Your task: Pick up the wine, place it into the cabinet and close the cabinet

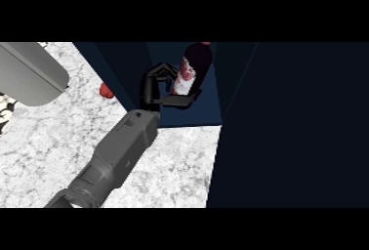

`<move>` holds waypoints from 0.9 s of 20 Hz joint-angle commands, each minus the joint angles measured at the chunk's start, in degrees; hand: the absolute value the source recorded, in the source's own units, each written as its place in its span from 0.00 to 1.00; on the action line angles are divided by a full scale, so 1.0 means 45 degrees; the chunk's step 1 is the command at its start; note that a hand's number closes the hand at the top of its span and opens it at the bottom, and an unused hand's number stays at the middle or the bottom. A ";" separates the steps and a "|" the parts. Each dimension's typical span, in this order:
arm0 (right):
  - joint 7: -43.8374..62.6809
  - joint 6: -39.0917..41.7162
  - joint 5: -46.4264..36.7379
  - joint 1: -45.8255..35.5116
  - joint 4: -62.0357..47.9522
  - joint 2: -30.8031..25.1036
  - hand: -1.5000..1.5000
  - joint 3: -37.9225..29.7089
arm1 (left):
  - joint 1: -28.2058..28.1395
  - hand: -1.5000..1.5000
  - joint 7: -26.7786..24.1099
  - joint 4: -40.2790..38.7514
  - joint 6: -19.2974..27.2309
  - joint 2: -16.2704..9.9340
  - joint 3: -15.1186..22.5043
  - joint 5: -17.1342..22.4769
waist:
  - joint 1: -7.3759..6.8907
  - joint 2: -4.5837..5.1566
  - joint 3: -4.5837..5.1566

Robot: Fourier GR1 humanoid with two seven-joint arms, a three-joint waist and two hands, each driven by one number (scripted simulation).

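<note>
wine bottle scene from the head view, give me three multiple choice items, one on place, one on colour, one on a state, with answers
1. Where is the dark wine bottle with the red and white label?
A. lying on the white marble counter
B. inside the dark blue cabinet
C. on the grey appliance

2. What colour is the small round object beside the cabinet's left wall?
A. red
B. green
C. yellow

3. How is the cabinet's dark door?
A. shut
B. removed
C. open

Answers:
1 B: the bottle stands upright within the cabinet, next to the black hand.
2 A: it shows red against the marble counter.
3 C: the door swings out at the right, leaving the cabinet's inside in view.
</note>
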State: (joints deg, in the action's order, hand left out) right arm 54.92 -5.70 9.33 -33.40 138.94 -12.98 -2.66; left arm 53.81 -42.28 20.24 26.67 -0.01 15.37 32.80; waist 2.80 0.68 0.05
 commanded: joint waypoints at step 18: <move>0.0016 0.0198 0.0721 -0.0982 -0.0315 0.0050 0.00 -0.0041 | 0.2474 1.00 -0.0027 -0.3697 0.1280 -0.0235 -0.0734 -0.0600 | 0.0432 0.0261 0.0014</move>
State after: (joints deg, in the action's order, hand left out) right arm 54.02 -5.18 10.47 -35.72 137.63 -11.80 -1.69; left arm 64.75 -41.78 4.95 31.78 -1.18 12.54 30.28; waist 4.29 1.54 0.08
